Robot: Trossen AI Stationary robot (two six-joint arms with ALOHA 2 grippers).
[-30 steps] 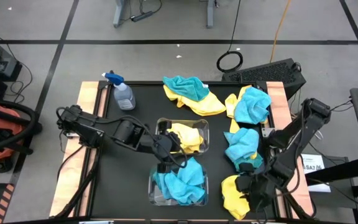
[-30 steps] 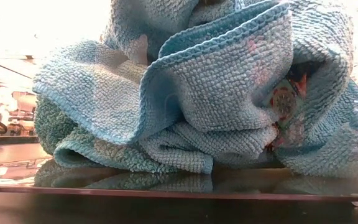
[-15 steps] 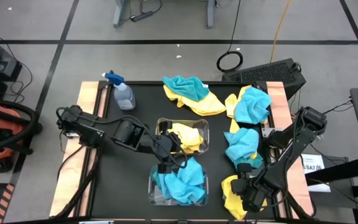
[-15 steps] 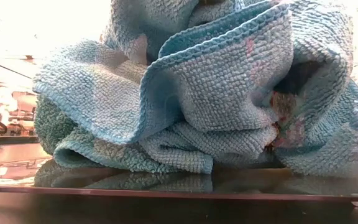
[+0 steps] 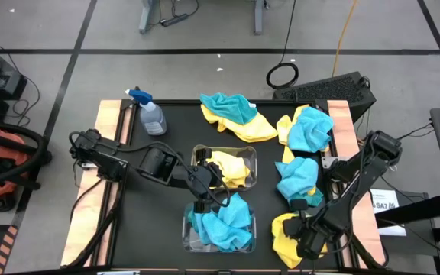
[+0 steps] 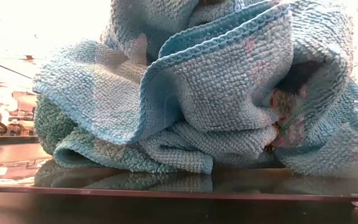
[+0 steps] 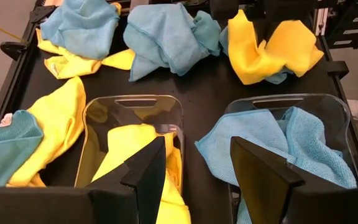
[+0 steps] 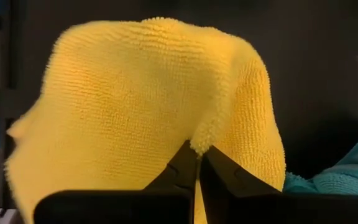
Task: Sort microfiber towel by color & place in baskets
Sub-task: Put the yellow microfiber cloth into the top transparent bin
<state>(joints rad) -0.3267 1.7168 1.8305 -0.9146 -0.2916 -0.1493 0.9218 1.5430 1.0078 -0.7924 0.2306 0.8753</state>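
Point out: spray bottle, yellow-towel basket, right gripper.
spray bottle (image 5: 152, 118), high view, clear body.
yellow-towel basket (image 7: 92, 118), left wrist view, bare clear wall.
right gripper (image 8: 199, 163), right wrist view, between fingertips pinching yellow towel (image 8: 123, 106).

- A black table (image 5: 166, 229) with pale wooden side rails carries everything, filling the middle of the high view.
- A clear spray bottle (image 5: 150, 113) stands at its upper left.
- Two clear baskets (image 5: 239, 156) sit at centre, one above the other.
- Loose yellow and teal towels (image 5: 235, 114) lie along the upper middle and down the right side.
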